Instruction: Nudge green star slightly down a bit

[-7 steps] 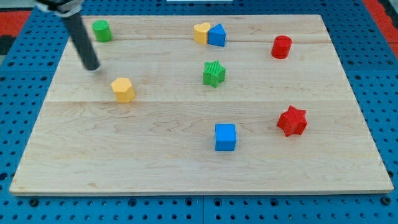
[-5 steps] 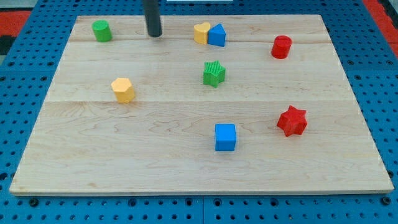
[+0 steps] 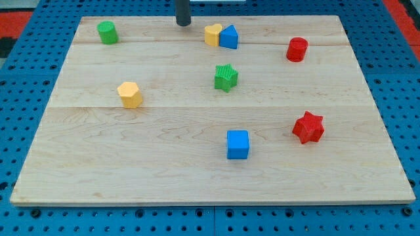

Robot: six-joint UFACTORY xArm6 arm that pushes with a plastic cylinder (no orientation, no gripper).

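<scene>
The green star [image 3: 226, 77] lies on the wooden board [image 3: 197, 164], a little above its middle. My tip [image 3: 183, 23] is near the board's top edge, up and to the left of the star and well apart from it. It stands just left of the yellow heart [image 3: 212, 34] and does not touch any block.
A blue triangular block [image 3: 229, 37] touches the yellow heart's right side. A green cylinder [image 3: 107, 32] sits top left and a red cylinder [image 3: 296, 49] top right. A yellow hexagon [image 3: 130, 94] lies at left, a blue cube [image 3: 237, 144] below the star, a red star [image 3: 308, 127] at right.
My tip has moved from the left part of the board up and to the right, along the top edge toward the yellow heart. No block has moved.
</scene>
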